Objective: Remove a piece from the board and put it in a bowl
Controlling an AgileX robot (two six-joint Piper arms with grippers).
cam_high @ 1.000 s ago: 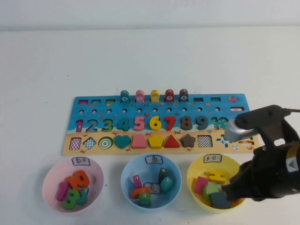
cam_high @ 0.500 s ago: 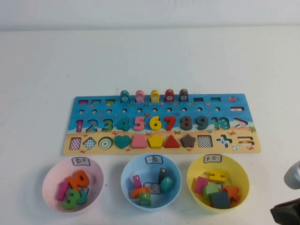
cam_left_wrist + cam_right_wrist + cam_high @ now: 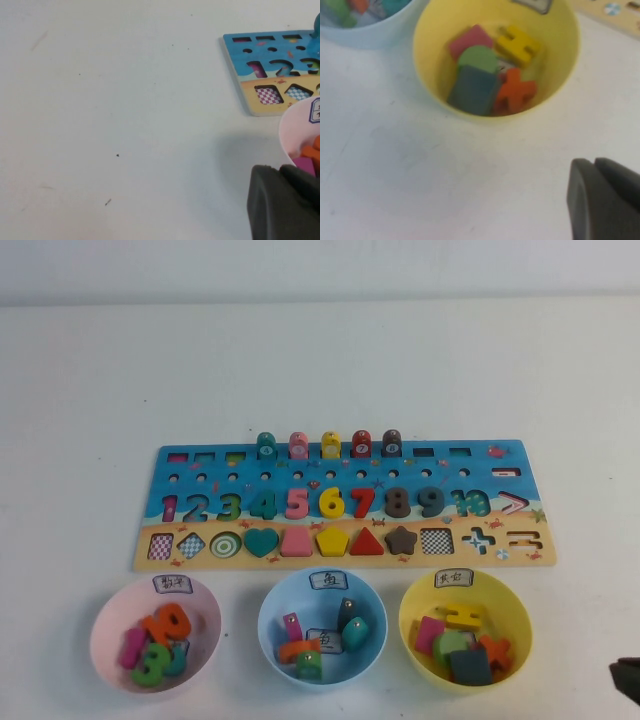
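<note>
The slate-blue square piece (image 3: 469, 667) lies in the yellow bowl (image 3: 410, 612) among a yellow, a pink, a green and an orange piece. It also shows in the right wrist view (image 3: 472, 90), inside the yellow bowl (image 3: 426, 55). The board (image 3: 152, 492) lies beyond the three bowls, and its corner shows in the left wrist view (image 3: 250, 95). My right gripper (image 3: 594, 166) is shut and empty, back from the yellow bowl; only a dark bit of it (image 3: 628, 680) shows at the high view's lower right edge. My left gripper (image 3: 280, 172) is shut, beside the pink bowl (image 3: 292, 130).
The pink bowl (image 3: 105, 620) holds number pieces. The blue bowl (image 3: 268, 615) holds fish pieces. On the board stand numbers, fish pegs, a teal heart (image 3: 261, 541) and a dark brown star (image 3: 401, 539).
My right arm has pulled back from over the yellow bowl to the lower right edge of the high view. The slate-blue square stays in the bowl.
</note>
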